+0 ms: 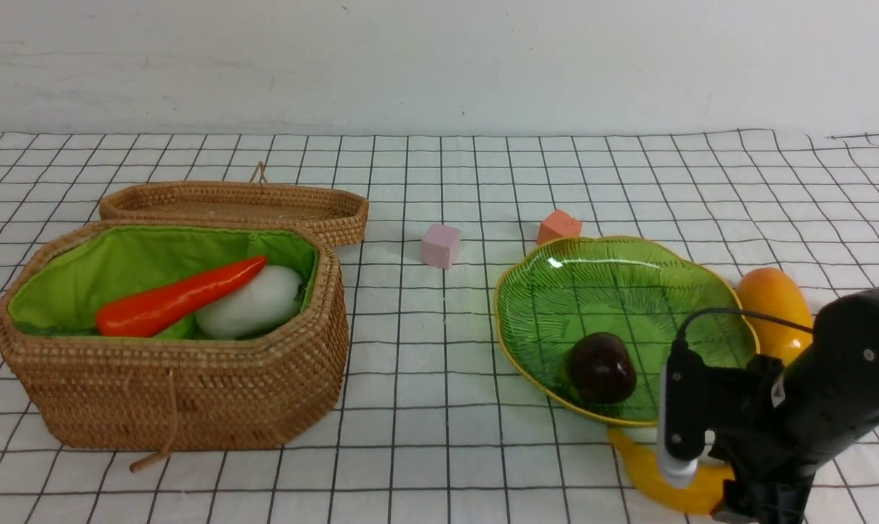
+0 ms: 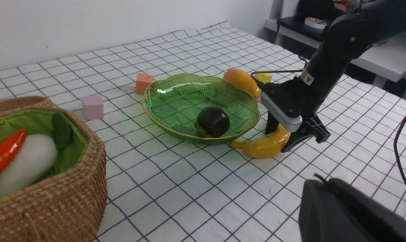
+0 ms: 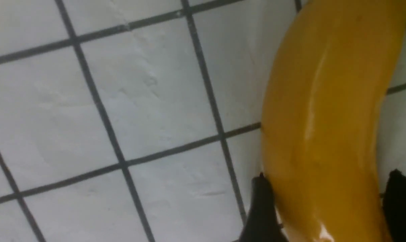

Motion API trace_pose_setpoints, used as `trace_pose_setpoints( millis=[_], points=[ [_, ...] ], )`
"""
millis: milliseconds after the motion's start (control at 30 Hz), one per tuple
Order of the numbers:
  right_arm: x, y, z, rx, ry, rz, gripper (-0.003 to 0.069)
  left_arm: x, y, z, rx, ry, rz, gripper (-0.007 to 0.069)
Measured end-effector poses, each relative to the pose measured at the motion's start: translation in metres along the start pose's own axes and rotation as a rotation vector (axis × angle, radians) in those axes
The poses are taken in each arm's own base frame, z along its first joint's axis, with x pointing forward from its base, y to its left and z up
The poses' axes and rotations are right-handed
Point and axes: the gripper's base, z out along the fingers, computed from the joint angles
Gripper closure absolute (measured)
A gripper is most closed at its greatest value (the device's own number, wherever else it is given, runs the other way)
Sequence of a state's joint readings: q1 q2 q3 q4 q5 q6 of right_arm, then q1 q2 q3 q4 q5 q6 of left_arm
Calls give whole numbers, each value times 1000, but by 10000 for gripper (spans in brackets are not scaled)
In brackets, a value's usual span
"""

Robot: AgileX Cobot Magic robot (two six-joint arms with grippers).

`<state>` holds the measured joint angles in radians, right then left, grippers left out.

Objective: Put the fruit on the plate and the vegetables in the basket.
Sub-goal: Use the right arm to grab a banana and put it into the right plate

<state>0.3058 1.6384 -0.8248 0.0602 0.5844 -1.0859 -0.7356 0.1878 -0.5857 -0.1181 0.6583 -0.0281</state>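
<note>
Apparently the banana (image 2: 260,149) is taken as the next fruit: it lies on the cloth (image 1: 425,407) just beside the rim of the plate (image 1: 549,306), on the side toward the near edge of the table. The right gripper (image 2: 284,134) is held low over it with one jaw on each flank. As far as can be judged, the jaws are closed against the yellow skin, so that the banana can be carried over the low rim. The mangosteen (image 1: 603,367) is already laid in the plate, while the mango (image 1: 774,306) waits beside the rim toward the right edge. The carrot (image 1: 177,298) and the radish (image 1: 254,302) are laid together in the basket (image 1: 192,393), set near the left edge with its lid (image 1: 236,204) behind it. A third vegetable is not clearly seen. Of the left gripper (image 2: 344,211) only a dark blurred part is shown, but its jaws are together. The cloth is white with a black grid; a pink cube (image 1: 440,246) and an orange cube (image 1: 558,225) are left on it. A plain white wall (image 1: 439,65) stands behind the far edge, and a desk (image 2: 384,64) with a roll of tape (image 2: 314,23) is seen beyond the table.
</note>
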Motion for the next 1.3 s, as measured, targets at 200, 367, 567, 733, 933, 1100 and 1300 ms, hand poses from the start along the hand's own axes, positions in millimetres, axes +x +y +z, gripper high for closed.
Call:
trace_pose_setpoints(
  millis=[200, 367, 567, 733, 933, 1100, 1300],
  points=[
    [1, 4, 6, -54, 13, -68, 300, 1, 0, 0, 0, 6, 0, 638],
    [3, 12, 4, -153, 37, -168, 333, 1, 0, 0, 0, 9, 0, 638],
    [-11, 38, -13, -264, 43, -362, 333, 1, 0, 0, 1, 13, -2, 638],
    [-34, 41, -47, -149, -43, -198, 333, 1, 0, 0, 2, 13, -12, 638],
    [-59, -6, -98, 100, -283, 442, 333, -1, 0, 0, 2, -8, -56, 638],
    [-59, -74, -94, 159, -396, 987, 333, -5, 0, 0, 5, -59, -62, 638],
    [-51, -122, -39, 169, -312, 1109, 333, -6, 0, 0, 5, -61, -62, 638]
  ],
)
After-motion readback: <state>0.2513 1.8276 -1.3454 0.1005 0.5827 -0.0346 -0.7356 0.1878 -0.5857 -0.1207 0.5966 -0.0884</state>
